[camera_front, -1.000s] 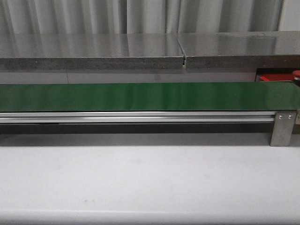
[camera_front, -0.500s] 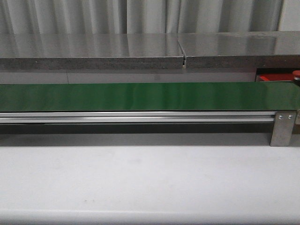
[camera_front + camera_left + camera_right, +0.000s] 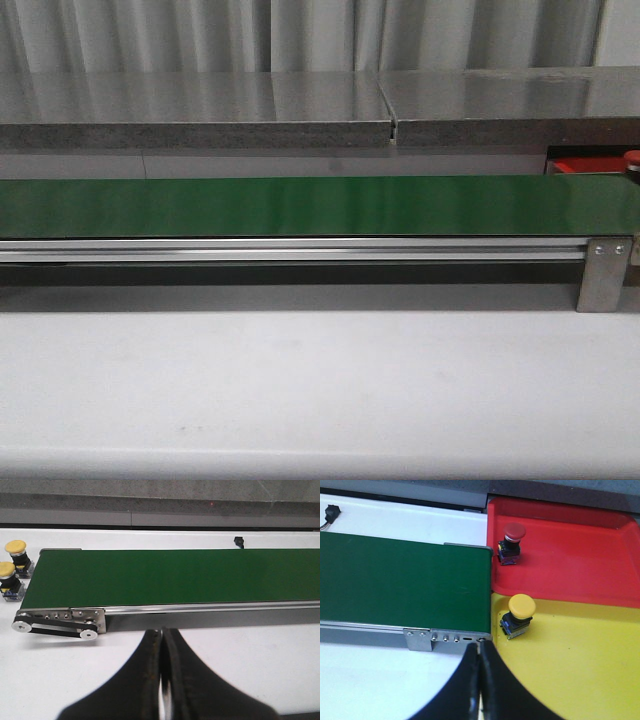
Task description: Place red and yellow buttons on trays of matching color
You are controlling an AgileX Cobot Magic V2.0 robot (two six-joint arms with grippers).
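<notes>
Nothing has changed on the belt (image 3: 300, 205) you watch; both grippers, left (image 3: 161, 680) and right (image 3: 479, 690), are now clenched on nothing, so the sorting waits.

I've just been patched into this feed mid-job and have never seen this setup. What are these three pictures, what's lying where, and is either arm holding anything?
The robot has two arms, each with a camera on its wrist. The wide picture looks forward from the robot over a white table crossed by a long green belt, which is bare.

The left wrist picture shows the belt's left end, with two yellow buttons standing on the table beside it. The dark left fingers are pressed together, holding nothing.

The right wrist picture shows the belt's other end. A red tray there holds a red button; next to it, a yellow tray holds a yellow button. The right fingers are also closed and empty.
</notes>
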